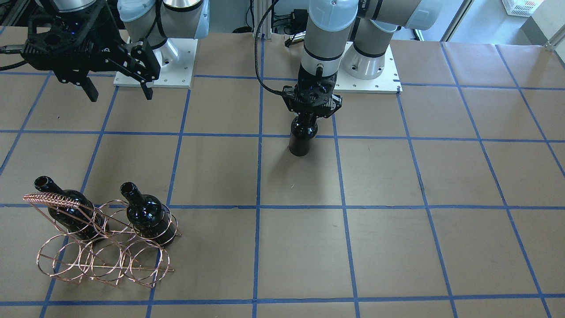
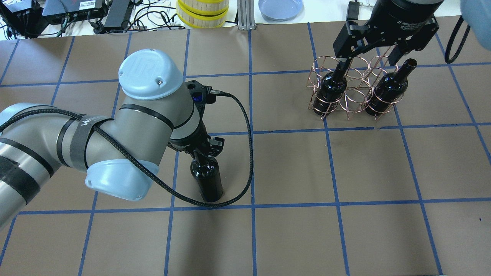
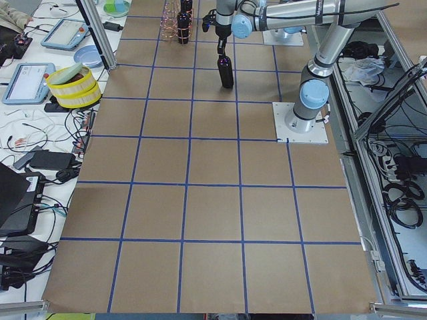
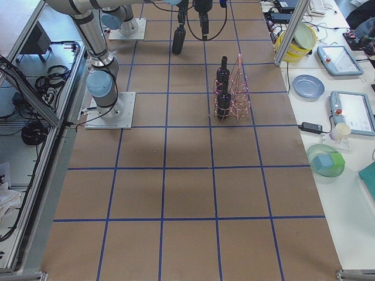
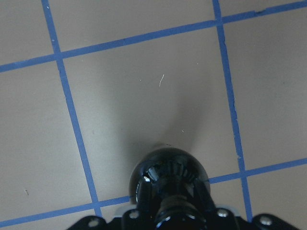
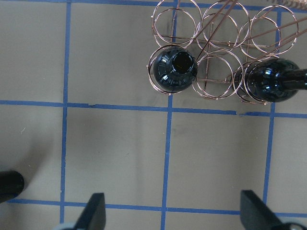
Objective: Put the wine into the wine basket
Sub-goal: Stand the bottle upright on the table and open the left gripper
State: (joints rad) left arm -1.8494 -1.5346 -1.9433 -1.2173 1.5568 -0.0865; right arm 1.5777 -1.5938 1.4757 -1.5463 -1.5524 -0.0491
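At the middle of the table [image 1: 397, 176], my left end effector [image 1: 310, 115] looks clamped on the neck of the glossy near-black glass wine bottle [image 1: 302, 140]: heavy, slippery, fragile; right end effector [image 1: 121, 94] apart, copper wire basket [image 1: 103, 258] well apart.

Brown table [image 2: 291, 168] with blue tape grid [image 2: 376, 202]; beyond it, blue plate [image 2: 280, 7], yellow-banded boxes [image 2: 202, 12], cables [image 2: 153, 13].

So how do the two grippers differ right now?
The left gripper is shut on the neck of an upright bottle; the right gripper is open and holds nothing. The left one sits low, down at bottle height; the right one hangs high, on the robot's side of the rack. Both point downward.
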